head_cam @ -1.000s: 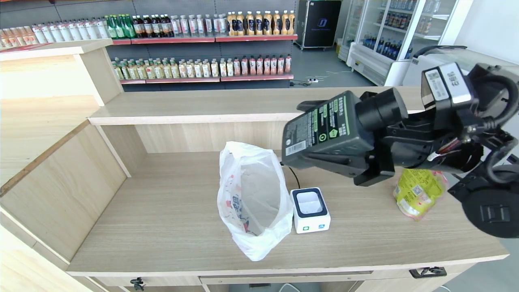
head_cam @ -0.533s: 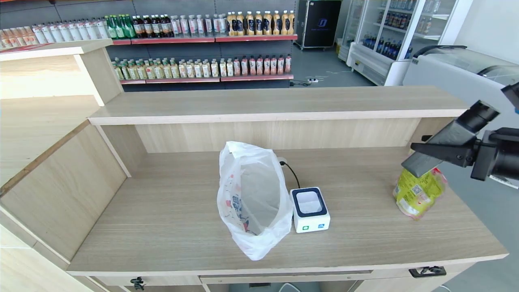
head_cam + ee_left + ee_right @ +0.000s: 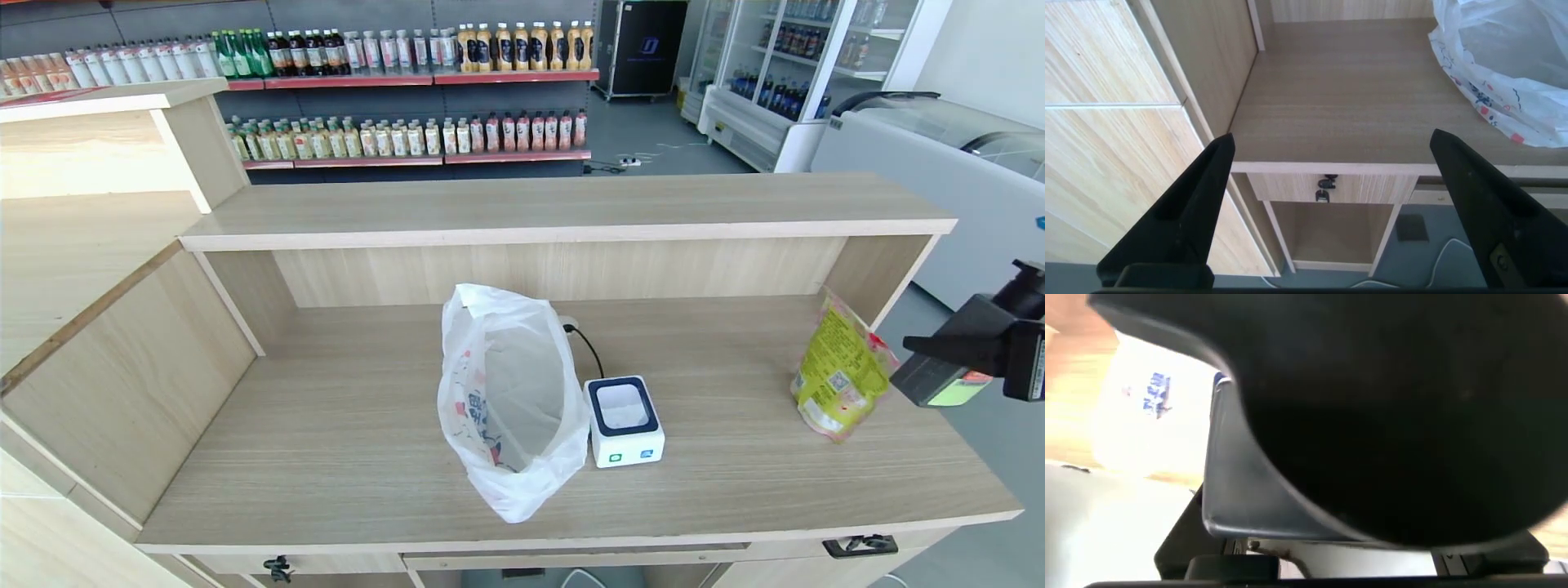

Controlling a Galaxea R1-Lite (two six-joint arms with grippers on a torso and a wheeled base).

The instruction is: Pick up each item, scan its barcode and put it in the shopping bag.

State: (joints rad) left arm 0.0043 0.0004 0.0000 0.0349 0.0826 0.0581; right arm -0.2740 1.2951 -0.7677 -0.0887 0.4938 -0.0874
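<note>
Swung out from above the scanner (image 3: 624,420), the right end effector (image 3: 939,351) now hangs off the right end of the worktop (image 3: 326,457), lower than half a second ago. It no longer hides the yellow-green snack packet (image 3: 841,376), which stands propped near the worktop's right side wall. It seems closed on a dark pack (image 3: 939,388) with a green and orange edge, though the grip itself is hard to make out. The left end effector (image 3: 1331,137) is spread wide and empty, off the worktop's front edge. The shopping bag (image 3: 510,400) stands open mid-worktop, against the white scanner. The packet carries a QR code; its other print is too small to read.
</note>
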